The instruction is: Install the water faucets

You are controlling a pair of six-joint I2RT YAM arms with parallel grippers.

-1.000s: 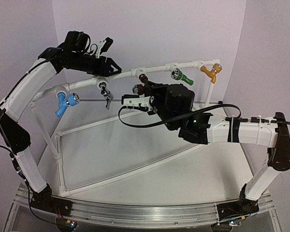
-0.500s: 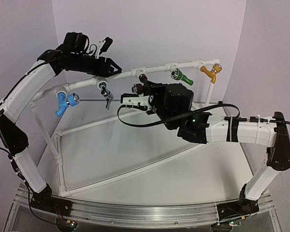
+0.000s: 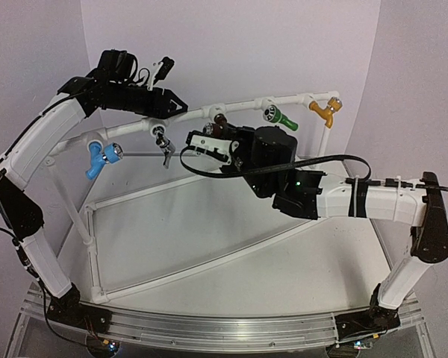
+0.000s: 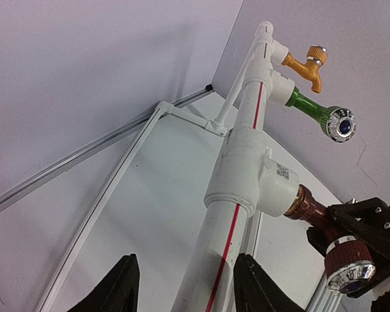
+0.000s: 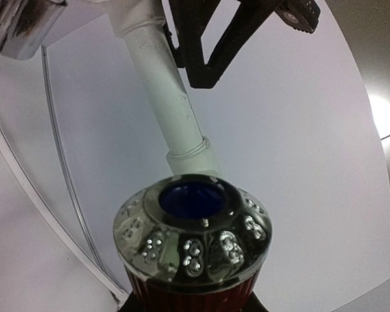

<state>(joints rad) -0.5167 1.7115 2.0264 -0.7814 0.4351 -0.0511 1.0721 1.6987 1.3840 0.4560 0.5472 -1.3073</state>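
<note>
Now, from above, the right gripper (image 3: 207, 139) sits a little higher and further left than a second ago. It is clamped on the brown faucet (image 3: 221, 123) at the top rail of the white pipe frame (image 3: 243, 107). I read that shift as the faucet being screwed in. The left gripper (image 3: 166, 104) has stayed on the rail. Five faucets hang along it: the blue faucet (image 3: 97, 158), chrome faucet (image 3: 163, 142), brown faucet, green faucet (image 3: 278, 115) and orange faucet (image 3: 323, 110). Both arms are in view.

Next, from the left wrist, its two fingers (image 4: 120, 289) stand apart astride the pipe, with a gap on one side. Three faucets show: orange, green and brown. Brass thread still shows outside the tee fitting (image 4: 260, 188), so the brown one is probably not seated yet.

Lastly, from the right wrist, one faucet fills the view: the brown one's chrome-capped knob. The gripper's own fingers are hidden except for their tips.
</note>
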